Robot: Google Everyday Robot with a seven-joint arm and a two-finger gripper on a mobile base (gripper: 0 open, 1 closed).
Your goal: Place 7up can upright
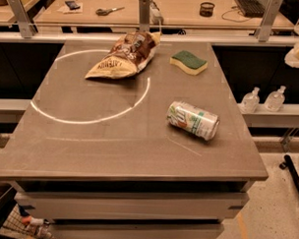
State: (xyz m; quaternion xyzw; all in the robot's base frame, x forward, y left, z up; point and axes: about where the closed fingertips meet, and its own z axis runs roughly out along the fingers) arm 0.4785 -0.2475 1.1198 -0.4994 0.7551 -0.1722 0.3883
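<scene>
The 7up can [193, 120], white and green, lies on its side on the grey table [89, 149], right of the middle, with its top end pointing to the right and slightly toward the front. The gripper is not in view, and only a bit of the arm shows at the right edge.
A brown chip bag [124, 54] lies at the back of the table across the edge of a white circle marking [90, 120]. A green and yellow sponge [189, 62] lies at the back right. Two clear pump bottles [262, 100] stand on a ledge right of the table.
</scene>
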